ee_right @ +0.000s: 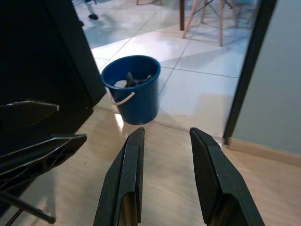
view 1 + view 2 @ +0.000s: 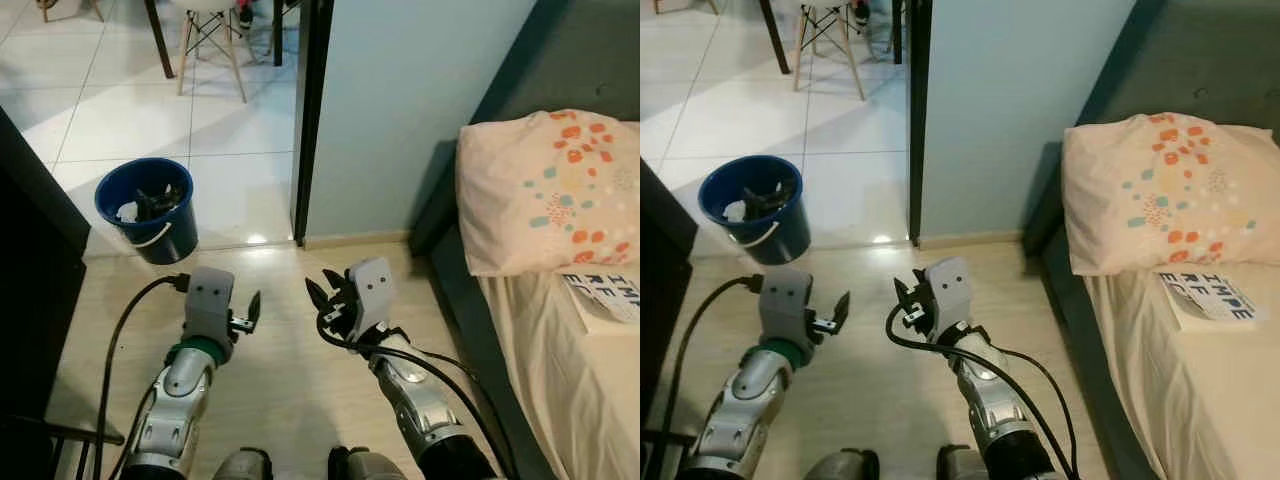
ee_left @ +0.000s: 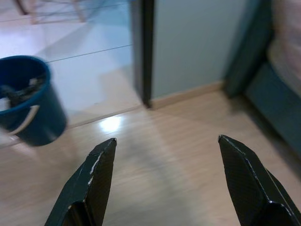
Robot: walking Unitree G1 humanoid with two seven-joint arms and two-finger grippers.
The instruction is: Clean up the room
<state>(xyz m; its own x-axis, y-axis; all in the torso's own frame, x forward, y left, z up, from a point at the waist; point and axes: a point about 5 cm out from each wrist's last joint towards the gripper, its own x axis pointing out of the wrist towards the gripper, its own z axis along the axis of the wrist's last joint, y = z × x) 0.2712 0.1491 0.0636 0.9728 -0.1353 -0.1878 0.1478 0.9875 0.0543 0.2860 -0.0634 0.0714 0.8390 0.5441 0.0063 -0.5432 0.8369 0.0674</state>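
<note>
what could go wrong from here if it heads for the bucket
The blue bucket stands right in the doorway by the dark door frame, so a forward step could tip it. The right arm's black cable loops loose near the bed and might snag. Both claws, left and right, are open and empty.

Camera layout: head stereo pair plus two wrist cameras.
Both eye views look steeply down from head height at the wood floor (image 2: 280, 380), with the blue bucket (image 2: 148, 210) at 11 o'clock and the bed (image 2: 590, 380) at 3 o'clock; the right eye's framing sits slightly rightward. Each wrist view sits well above the floor, facing forward along its own fingers. All four views share the bucket and the door frame (image 2: 310, 120).
</note>
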